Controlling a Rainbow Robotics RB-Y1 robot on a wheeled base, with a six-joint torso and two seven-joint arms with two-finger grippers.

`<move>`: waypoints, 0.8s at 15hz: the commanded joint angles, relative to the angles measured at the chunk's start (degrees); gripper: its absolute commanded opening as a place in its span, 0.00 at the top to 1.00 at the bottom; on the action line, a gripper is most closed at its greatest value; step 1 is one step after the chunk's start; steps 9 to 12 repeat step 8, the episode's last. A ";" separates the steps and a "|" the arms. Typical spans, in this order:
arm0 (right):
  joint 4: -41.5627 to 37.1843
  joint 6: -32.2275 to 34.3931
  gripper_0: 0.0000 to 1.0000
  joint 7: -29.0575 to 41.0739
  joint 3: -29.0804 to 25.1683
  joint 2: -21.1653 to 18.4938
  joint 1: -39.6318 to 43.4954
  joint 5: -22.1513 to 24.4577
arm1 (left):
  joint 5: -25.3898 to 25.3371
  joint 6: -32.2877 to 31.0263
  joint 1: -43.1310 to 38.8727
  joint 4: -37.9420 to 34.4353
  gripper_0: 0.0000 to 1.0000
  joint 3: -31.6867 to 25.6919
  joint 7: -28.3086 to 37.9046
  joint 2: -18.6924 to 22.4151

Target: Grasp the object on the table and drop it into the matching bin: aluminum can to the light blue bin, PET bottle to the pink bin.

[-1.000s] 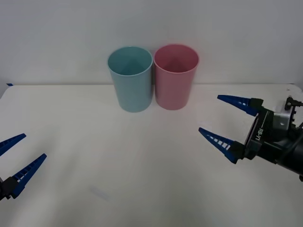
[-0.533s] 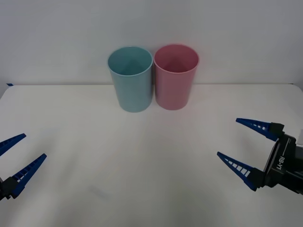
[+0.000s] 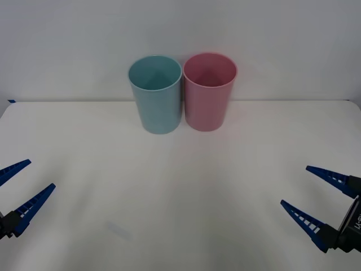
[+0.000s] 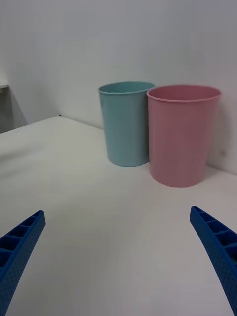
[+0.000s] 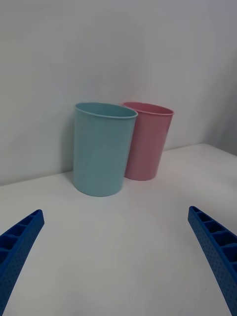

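The light blue bin [image 3: 155,96] and the pink bin [image 3: 209,93] stand upright, side by side and touching, at the back middle of the white table [image 3: 180,186]. The light blue one is on the left. The object, a PET bottle or aluminum can, is out of view; I cannot see the bottoms of the bins. My right gripper [image 3: 294,184] hangs open and empty at the front right, far from the bins. My left gripper [image 3: 42,173] is open and empty at the front left. Both wrist views look at the light blue bin [image 4: 124,126] [image 5: 101,148] and the pink bin [image 4: 181,136] [image 5: 148,140].
A plain white wall stands close behind the bins. A wide stretch of bare tabletop lies between the two grippers and the bins. A small blue mark [image 3: 11,100] sits at the table's far left edge.
My right gripper has drawn back from the middle right of the table to the front right corner, staying open. The left gripper and the bins have not moved.
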State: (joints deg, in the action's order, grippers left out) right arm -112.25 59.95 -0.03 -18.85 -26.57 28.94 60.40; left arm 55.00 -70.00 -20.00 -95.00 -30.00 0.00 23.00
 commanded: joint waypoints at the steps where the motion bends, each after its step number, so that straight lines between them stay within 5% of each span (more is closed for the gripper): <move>1: 0.02 -0.45 0.00 0.56 -0.57 0.29 2.34 -0.11 | 0.00 0.00 0.00 0.00 0.00 0.00 0.00 0.00; 12: 0.02 -0.89 0.00 0.47 -0.66 0.29 3.93 0.07 | 0.00 0.00 0.00 0.00 0.00 0.00 0.00 0.00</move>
